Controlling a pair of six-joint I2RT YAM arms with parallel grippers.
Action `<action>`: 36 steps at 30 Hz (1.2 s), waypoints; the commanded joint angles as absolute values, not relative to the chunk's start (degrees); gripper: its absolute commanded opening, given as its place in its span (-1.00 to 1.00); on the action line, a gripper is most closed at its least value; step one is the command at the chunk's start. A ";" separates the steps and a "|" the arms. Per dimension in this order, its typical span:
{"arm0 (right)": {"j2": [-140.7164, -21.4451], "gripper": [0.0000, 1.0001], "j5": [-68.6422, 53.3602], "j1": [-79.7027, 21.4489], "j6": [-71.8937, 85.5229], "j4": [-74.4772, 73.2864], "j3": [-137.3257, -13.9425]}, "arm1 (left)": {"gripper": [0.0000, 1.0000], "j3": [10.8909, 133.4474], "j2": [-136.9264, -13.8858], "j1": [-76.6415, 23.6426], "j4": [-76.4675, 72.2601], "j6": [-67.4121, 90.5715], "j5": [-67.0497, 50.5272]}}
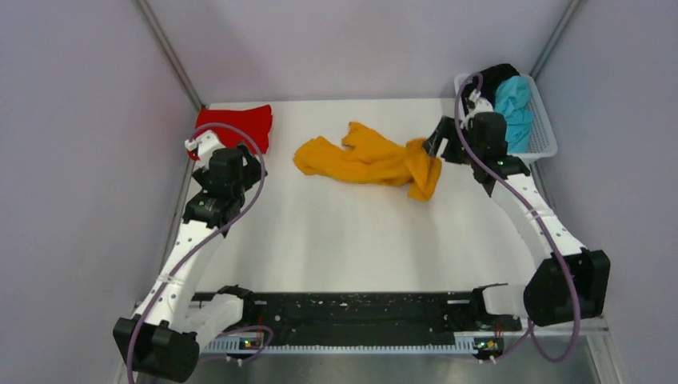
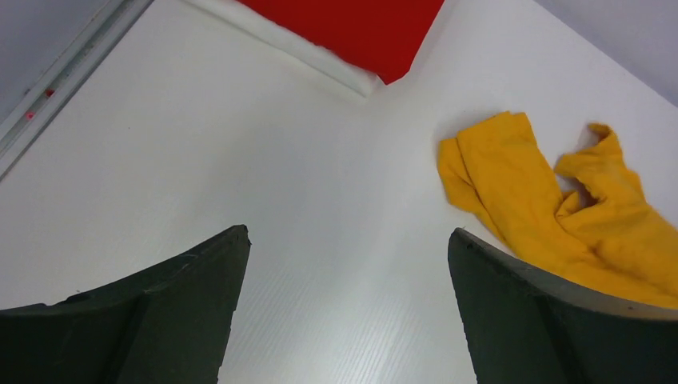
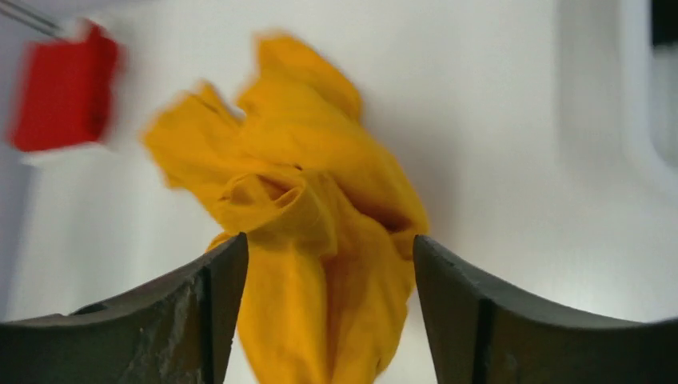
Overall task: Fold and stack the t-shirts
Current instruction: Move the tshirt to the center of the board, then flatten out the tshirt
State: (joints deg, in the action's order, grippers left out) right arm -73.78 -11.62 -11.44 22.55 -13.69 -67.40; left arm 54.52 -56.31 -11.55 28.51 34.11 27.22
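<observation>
The orange-yellow t-shirt (image 1: 368, 158) lies crumpled at the far middle of the table. It also shows in the left wrist view (image 2: 544, 200) and the right wrist view (image 3: 312, 184). The red t-shirt (image 1: 240, 124) lies folded at the far left, and shows in the left wrist view (image 2: 352, 28) and the right wrist view (image 3: 64, 88). The turquoise t-shirt (image 1: 513, 108) and the black t-shirt (image 1: 496, 78) sit bunched in the basket. My right gripper (image 1: 434, 144) (image 3: 329, 240) is open at the orange-yellow shirt's right end, with the cloth below its jaws. My left gripper (image 1: 216, 152) (image 2: 348, 234) is open and empty over bare table near the red shirt.
A white mesh basket (image 1: 548, 128) stands at the far right corner. Grey walls close in the table on the left, back and right. A black rail (image 1: 360, 308) runs along the near edge between the arm bases.
</observation>
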 commanded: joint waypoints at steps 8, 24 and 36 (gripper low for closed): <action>-75.35 0.71 3.65 -8.72 19.83 -22.45 -57.39 | 0.97 56.05 -74.10 -9.32 22.14 37.49 11.46; -75.27 0.67 2.97 -16.08 18.19 -13.26 -49.44 | 0.66 91.77 -115.55 -8.22 26.64 30.82 -5.11; -91.15 0.50 2.34 -16.81 15.64 -6.62 -55.30 | 0.07 94.04 -123.35 -8.35 22.01 30.94 -15.34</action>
